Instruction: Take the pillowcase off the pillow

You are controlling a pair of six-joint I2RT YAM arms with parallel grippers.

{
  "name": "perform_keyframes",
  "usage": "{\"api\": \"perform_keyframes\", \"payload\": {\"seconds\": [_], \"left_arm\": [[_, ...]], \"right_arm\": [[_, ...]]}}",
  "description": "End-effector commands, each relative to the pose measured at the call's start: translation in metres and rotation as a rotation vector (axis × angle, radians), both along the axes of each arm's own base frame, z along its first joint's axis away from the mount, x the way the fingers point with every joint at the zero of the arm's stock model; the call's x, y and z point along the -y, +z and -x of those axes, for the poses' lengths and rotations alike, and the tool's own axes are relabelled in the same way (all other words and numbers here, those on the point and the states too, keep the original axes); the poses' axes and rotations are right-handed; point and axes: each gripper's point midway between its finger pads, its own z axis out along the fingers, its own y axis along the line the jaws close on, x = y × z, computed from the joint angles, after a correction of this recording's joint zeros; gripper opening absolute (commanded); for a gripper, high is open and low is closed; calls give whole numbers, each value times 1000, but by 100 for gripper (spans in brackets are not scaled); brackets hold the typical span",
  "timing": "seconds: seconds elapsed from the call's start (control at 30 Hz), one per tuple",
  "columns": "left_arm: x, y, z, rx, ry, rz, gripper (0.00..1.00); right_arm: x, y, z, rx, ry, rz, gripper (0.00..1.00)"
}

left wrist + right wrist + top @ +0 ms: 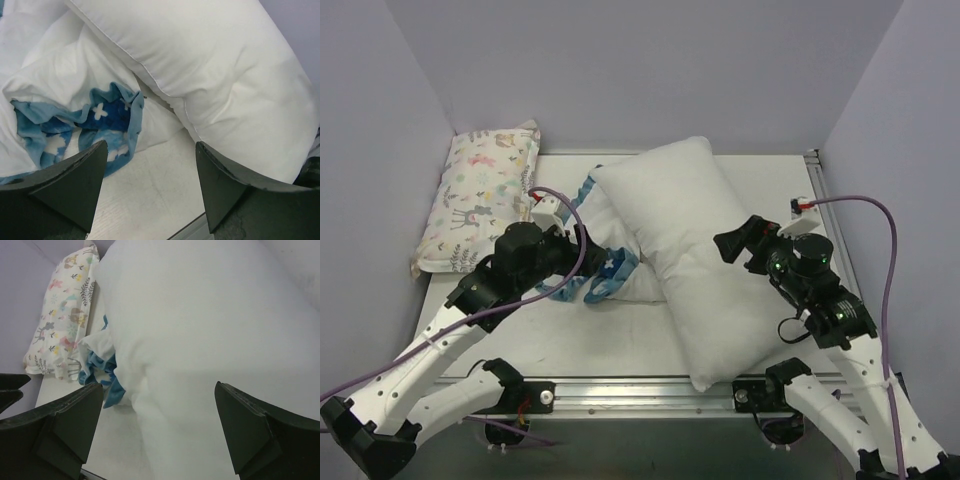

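Observation:
The plain white pillow (705,255) lies diagonally across the middle of the table, bare. The pillowcase (610,262) is crumpled beside its left flank, white side out with blue ruffled trim showing, its edge tucked under the pillow. My left gripper (576,262) is open and empty, just left of the crumpled trim. In the left wrist view the gripper (150,145) hovers over bare table, with the pillowcase (75,95) and pillow (210,65) ahead. My right gripper (738,243) is open and empty at the pillow's right side; in its wrist view the gripper (159,385) faces the pillow (210,330), with the pillowcase (100,362) beyond.
A smaller pastel animal-print pillow (480,195) leans at the back left against the wall; it also shows in the right wrist view (62,315). Purple walls enclose the table on three sides. A metal rail (640,392) runs along the near edge.

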Motion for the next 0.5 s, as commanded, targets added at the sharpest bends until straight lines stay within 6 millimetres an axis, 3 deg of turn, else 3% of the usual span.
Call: {"api": "perform_keyframes", "payload": {"seconds": [0.0, 0.1, 0.47], "left_arm": [[-7, -6, 14, 20, -45, -63, 79], [-10, -7, 17, 26, -48, -74, 79], [-16, -1, 19, 61, -29, -58, 80]], "right_arm": [[32, -25, 16, -40, -99, 110, 100], [42, -28, 23, -34, -122, 146, 100], [34, -37, 22, -66, -71, 162, 100]]}}
